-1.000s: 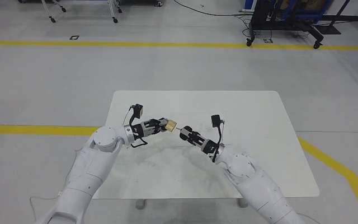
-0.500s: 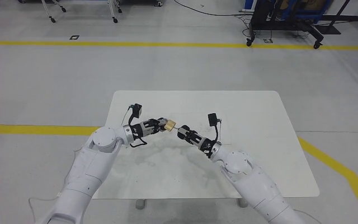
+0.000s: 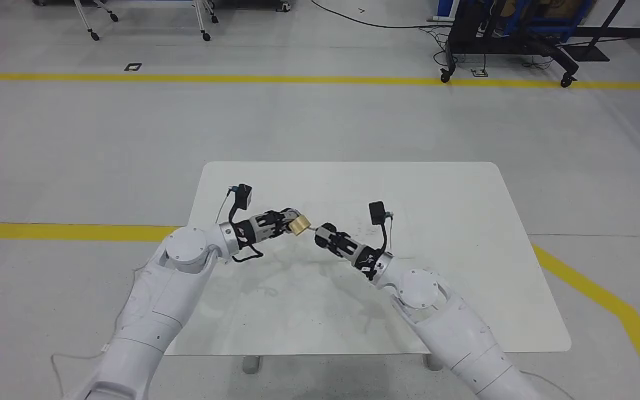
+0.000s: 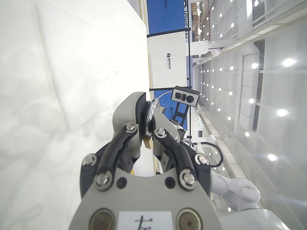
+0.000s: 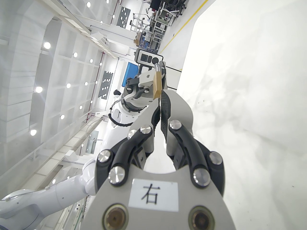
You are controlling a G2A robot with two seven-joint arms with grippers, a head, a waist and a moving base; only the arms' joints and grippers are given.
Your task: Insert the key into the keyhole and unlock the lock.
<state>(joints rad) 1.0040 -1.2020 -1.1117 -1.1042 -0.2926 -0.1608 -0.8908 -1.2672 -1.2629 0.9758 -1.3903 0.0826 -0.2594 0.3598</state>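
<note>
My left gripper (image 3: 291, 222) clamps padlock (image 3: 301, 226) | right gripper (image 3: 326, 236) pinches key (image 3: 317, 231), tip at padlock | risk: tilted key jams, or padlock twists loose.

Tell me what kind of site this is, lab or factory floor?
Probably a large industrial hall used as a robot test floor: yellow floor lines on bare grey flooring, wheeled racks behind the white table, and rows of ceiling lights high overhead.
</note>
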